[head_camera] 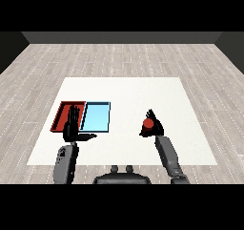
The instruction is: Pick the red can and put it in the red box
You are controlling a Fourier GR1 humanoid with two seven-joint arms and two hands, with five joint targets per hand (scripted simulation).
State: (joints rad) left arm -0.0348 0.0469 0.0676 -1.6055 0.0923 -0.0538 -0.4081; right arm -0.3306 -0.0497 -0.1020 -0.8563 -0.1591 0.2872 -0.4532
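The red can (148, 124) stands on the white table right of centre, with my right hand (155, 125) curled round it from the right and behind. The red tray (62, 112) lies at the left of the table, touching the light blue tray (96, 117) on its right. My left hand (72, 127) hovers over the red tray's near right part, fingers straight and pointing away, thumb stretched to the right, holding nothing. It hides part of the red tray's inside.
The white table (124, 93) stretches wide behind the trays and the can. Its front edge runs under the middle of both forearms. Grey wooden floor surrounds it.
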